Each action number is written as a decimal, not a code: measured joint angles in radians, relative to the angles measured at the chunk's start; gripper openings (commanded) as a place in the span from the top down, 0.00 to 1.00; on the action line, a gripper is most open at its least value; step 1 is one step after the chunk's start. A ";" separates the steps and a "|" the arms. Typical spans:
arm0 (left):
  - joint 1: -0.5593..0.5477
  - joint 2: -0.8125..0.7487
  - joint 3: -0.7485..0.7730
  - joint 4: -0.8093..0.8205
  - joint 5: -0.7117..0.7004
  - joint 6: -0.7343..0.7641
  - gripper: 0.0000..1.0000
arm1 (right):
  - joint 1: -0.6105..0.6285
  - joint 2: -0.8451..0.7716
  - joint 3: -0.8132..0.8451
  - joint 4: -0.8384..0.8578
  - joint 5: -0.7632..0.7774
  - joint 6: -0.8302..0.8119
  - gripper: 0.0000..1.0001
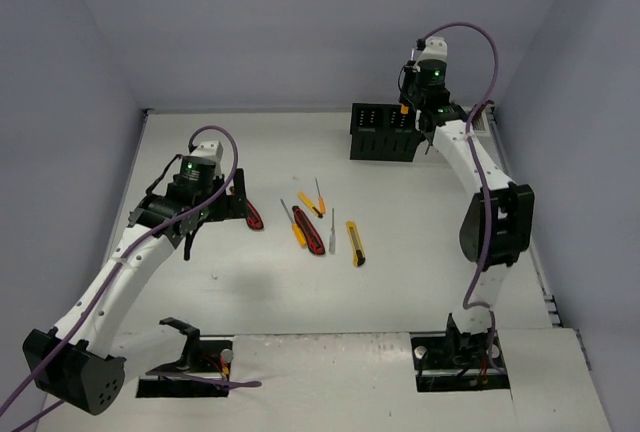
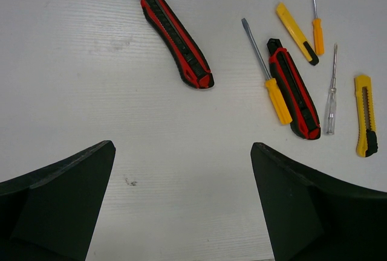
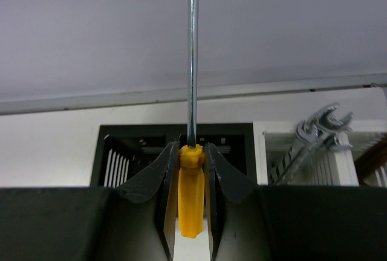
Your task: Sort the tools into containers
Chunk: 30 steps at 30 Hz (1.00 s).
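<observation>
screwdriver (image 3: 191, 206), handle nipped in right gripper (image 3: 191, 155): top-heavy shaft may tip it past black box (image 3: 101, 158); left gripper (image 2: 182, 194) gapes empty.

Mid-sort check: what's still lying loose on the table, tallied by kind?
Red-black utility knives: 2
Yellow utility knives: 2
Orange-handled screwdrivers: 2
Clear-handled screwdriver: 1
Total: 7
Not counted: held screwdriver in right gripper.

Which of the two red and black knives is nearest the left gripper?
The knife lying alone, just ahead of the open left gripper; the other knife lies among the screwdrivers.
</observation>
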 measured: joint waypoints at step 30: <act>0.000 0.003 0.004 -0.002 -0.046 -0.001 0.06 | -0.011 0.106 -0.180 0.229 -0.029 -0.025 0.48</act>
